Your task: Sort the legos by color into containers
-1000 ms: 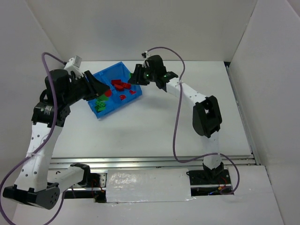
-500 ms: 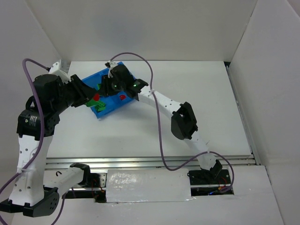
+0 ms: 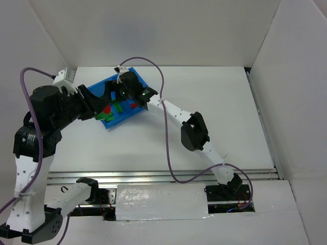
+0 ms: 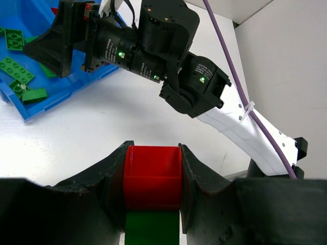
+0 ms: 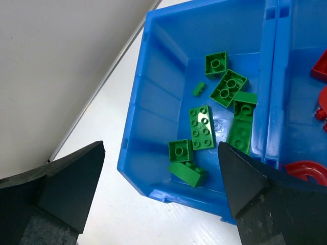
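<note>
My left gripper (image 4: 153, 149) is shut on a joined pair of legos, a red brick (image 4: 152, 176) on top and a green brick (image 4: 152, 229) below it. In the top view the left gripper (image 3: 102, 108) hangs at the near left end of the blue bin (image 3: 122, 118). My right gripper (image 5: 161, 145) stands wide open above the bin's left compartment with nothing between its fingers. Several green legos (image 5: 202, 126) lie in that compartment. Past the divider (image 5: 271, 76), red legos (image 5: 319, 66) lie in the other compartment.
The right arm (image 4: 153, 41) reaches across the table to the bin (image 4: 66, 89), close in front of my left gripper. White walls enclose the table at the back and on both sides. The bin sits at the back left.
The right gripper has moved left from the red side of the bin to above the green compartment and has opened. The left arm has drawn back a little with the brick pair.
</note>
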